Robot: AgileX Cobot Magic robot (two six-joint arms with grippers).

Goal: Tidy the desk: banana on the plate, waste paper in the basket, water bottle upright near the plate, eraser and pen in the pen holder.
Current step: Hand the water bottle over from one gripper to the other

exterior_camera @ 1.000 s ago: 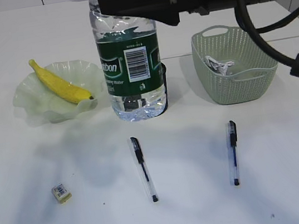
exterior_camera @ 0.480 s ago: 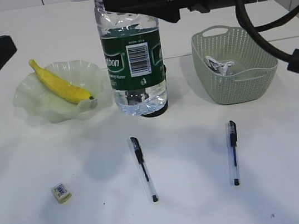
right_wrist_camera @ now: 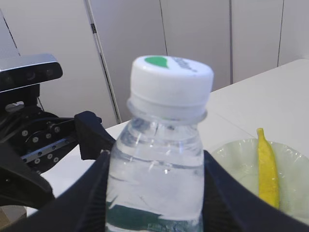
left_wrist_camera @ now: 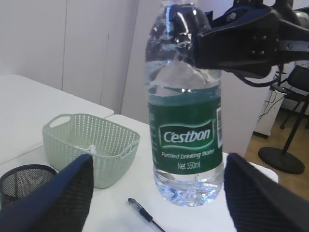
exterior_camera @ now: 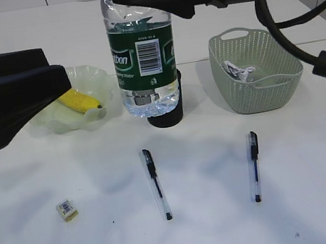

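Since a second ago the left gripper (exterior_camera: 54, 89) has swung in from the left edge, jaws now spread wide, empty, over the pale green ruffled plate (exterior_camera: 92, 77). The clear water bottle with dark green label (exterior_camera: 143, 57) has lifted; it now hangs before the black mesh pen holder (exterior_camera: 166, 116), not yet set down. The right gripper (right_wrist_camera: 154, 193) is clamped on its shoulder. Bottle's long axis vertical, white cap up

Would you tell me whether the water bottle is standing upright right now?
Upright: the water bottle is vertical, cap on top, clamped by the right gripper.
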